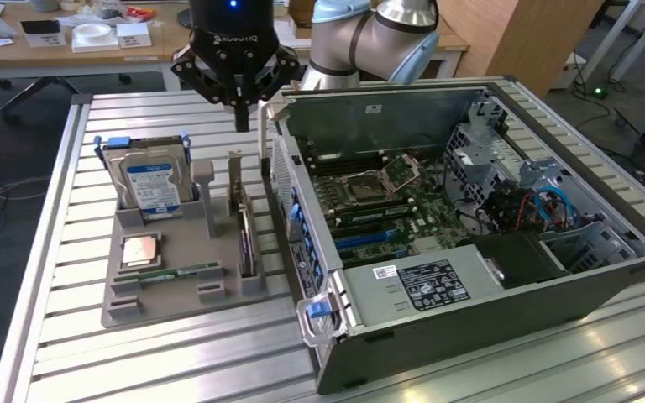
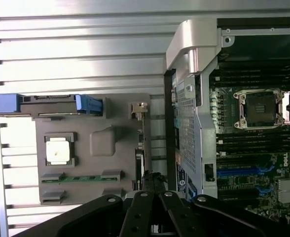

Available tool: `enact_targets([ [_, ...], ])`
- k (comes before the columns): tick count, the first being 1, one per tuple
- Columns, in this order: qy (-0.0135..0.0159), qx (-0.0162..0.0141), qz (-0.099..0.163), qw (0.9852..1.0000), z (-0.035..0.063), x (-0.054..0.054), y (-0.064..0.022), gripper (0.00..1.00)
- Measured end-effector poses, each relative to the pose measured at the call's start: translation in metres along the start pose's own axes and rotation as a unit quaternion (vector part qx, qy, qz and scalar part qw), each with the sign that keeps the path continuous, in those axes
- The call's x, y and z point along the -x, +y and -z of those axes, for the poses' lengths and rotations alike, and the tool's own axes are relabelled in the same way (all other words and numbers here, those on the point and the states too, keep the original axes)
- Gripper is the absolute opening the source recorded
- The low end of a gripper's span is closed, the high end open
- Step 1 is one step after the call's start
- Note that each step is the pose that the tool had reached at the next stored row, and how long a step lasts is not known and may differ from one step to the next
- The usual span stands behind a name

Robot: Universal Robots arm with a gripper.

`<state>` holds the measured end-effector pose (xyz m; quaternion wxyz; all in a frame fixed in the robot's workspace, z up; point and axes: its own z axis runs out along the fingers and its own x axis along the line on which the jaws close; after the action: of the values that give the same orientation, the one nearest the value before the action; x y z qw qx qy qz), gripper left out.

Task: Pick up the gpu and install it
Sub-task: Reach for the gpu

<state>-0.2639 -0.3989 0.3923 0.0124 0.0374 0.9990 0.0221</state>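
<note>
Where the grey holder tray point(image 1: 132, 312) sits beside the open computer case point(image 1: 490, 336), the gpu point(image 1: 246, 248) stands on edge in the slot nearest the case, untouched. Farther back, the gripper point(image 1: 241, 117) hangs above the card's far end, fingers pressed together, holding nothing.

Nearly under our black gripper point(image 1: 241, 126) the air is free down to the gpu point(image 1: 245, 243), a thin dark card with a silvery bracket, standing on edge in the grey plastic holder tray point(image 1: 177, 309). Just beside the gripper, on the exterior view's right, the perforated grey metal wall of the open computer case point(image 1: 282, 180) crowds that gap. On the gripper's other side a grey tray post point(image 1: 202, 183) stands near, and the boxy silver hard drive point(image 1: 151, 186) farther off. Beyond the wall we find the case open above its green motherboard point(image 1: 385, 197).
</note>
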Motion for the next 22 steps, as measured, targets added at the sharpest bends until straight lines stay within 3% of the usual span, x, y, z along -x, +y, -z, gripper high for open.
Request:
enact_targets([
  [12, 0.0, 0.0, 0.0, 1.0, 0.001, -0.001, -0.0228, 0.11],
  [22, -0.0001, 0.0, 0.0, 1.0, 0.0014, -0.011, -0.0275, 0.11],
])
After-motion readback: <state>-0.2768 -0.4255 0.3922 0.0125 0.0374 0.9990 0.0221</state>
